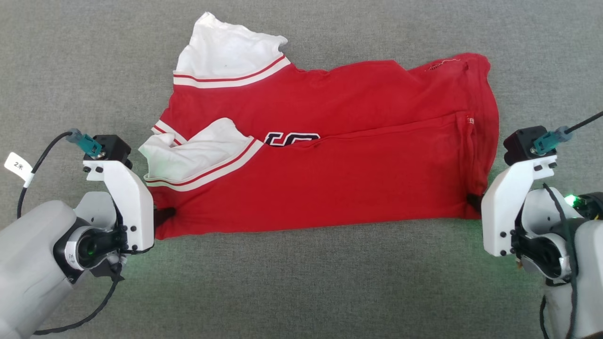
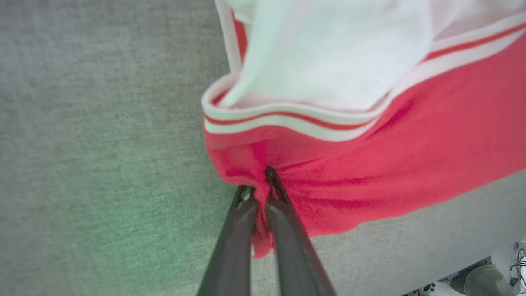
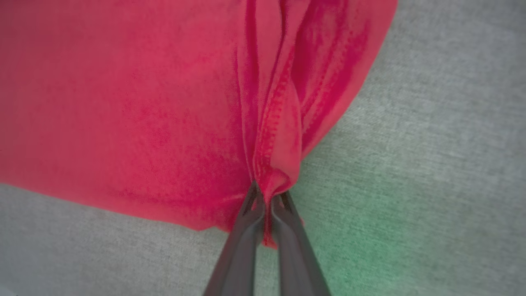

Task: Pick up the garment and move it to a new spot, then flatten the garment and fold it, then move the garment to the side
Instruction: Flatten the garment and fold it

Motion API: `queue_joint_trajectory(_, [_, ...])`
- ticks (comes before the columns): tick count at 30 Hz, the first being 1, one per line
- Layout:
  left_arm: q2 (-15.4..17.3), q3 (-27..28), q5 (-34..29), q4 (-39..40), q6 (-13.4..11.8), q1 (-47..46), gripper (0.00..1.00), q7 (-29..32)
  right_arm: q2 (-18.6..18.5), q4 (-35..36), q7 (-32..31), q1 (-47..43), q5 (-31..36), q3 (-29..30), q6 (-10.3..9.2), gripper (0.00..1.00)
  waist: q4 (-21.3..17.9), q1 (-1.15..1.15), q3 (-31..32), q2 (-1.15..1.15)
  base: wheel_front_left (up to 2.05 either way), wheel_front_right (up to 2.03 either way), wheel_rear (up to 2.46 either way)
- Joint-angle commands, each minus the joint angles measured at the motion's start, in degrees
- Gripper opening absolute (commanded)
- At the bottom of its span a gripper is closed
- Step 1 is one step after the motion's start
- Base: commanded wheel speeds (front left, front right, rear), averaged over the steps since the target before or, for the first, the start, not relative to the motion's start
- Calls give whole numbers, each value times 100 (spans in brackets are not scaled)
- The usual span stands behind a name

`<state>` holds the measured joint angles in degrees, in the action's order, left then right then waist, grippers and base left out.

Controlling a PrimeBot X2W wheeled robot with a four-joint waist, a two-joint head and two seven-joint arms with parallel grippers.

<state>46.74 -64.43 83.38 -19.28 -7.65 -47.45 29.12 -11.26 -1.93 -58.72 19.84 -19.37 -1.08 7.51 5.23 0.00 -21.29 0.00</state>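
The garment [image 1: 330, 160] lies sideways on the grey cloth surface, red with white sleeves at the left and partly folded, a strip of black lettering showing at its fold. My left gripper [image 1: 165, 215] is shut on its near left corner; in the left wrist view the gripper [image 2: 259, 185] pinches red fabric [image 2: 370, 164] just below the striped trim. My right gripper [image 1: 473, 201] is shut on the near right corner, and in the right wrist view the gripper [image 3: 267, 195] clamps a bunched red hem [image 3: 271, 123].
Grey cloth surface [image 1: 301, 292] spreads all around the shirt, with open room in front and on both sides. A cable with a paper tag [image 1: 18, 165] loops beside my left arm.
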Motion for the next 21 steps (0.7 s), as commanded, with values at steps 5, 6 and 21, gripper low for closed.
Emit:
queue_joint_trajectory(5, [161, -55, 73, 313, -155, 201, 0, 128, -209, 343, -319, -249, -287, -34, -4, 0, 4, 0, 89, 0, 0, 0, 0])
queue_joint_trajectory(6, [255, -44, 85, 415, -202, 211, 0, 151, -239, 467, -395, -274, -332, -8, -4, 0, 8, 0, 108, 0, 0, 0, 0])
queue_joint_trajectory(21, [1160, 28, 179, 2219, -1091, 690, 0, -54, -255, 1847, -1394, -1197, -669, 460, -5, 0, 25, 0, 108, 0, 0, 0, 0])
